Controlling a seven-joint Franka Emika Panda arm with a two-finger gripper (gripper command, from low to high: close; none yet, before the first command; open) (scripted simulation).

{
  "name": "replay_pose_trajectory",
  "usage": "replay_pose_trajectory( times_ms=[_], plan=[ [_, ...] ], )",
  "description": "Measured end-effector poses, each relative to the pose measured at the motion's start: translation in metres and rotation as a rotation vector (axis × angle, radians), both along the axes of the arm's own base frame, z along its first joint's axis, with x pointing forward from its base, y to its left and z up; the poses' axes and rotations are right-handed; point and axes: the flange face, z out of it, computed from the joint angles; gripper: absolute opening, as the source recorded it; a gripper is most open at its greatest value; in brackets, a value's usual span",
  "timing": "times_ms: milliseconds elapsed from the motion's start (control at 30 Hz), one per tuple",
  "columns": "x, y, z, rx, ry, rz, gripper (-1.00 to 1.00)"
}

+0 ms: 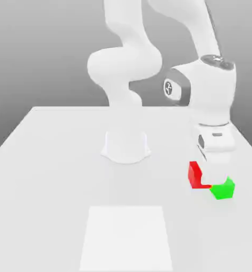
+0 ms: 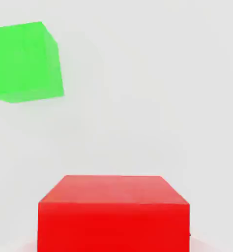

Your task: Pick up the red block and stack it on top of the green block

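Red block (image 1: 194, 175) was seen lifted above the bench (image 1: 59, 175), just beside the green block (image 1: 223, 188), with the hand holding it, presumably for stacking; the jaws were closed on it.

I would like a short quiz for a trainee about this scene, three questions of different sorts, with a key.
1. True or false: the red block is stacked on the green block.
2. In the exterior view, the green block lies to which side of the red block? A) left B) right
3. Fill in: only the green block rests on the white ____.

Key:
1. False; the green one lies on the table, the red one is held above the table.
2. B
3. table
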Motion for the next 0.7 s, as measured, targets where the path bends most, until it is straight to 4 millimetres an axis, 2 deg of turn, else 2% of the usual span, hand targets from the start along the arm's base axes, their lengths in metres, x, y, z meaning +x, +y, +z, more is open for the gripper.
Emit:
replay_pose_trajectory(
  times_ms=[100, 133, 333, 367, 567, 700],
  plan=[
    [-0.038, 0.040, 0.007, -0.005, -0.005, 0.231, -1.00],
    [-0.045, 0.047, 0.004, -0.006, -0.007, 0.275, -1.00],
    [-0.052, 0.053, -0.048, -0.008, -0.009, 0.316, -1.00],
    [-0.053, 0.053, -0.054, -0.008, -0.009, 0.317, 1.00],
    [-0.053, 0.053, -0.057, -0.007, -0.009, 0.318, 1.00],
    [-0.053, 0.055, -0.030, -0.007, -0.011, 0.321, 1.00]
  ],
)
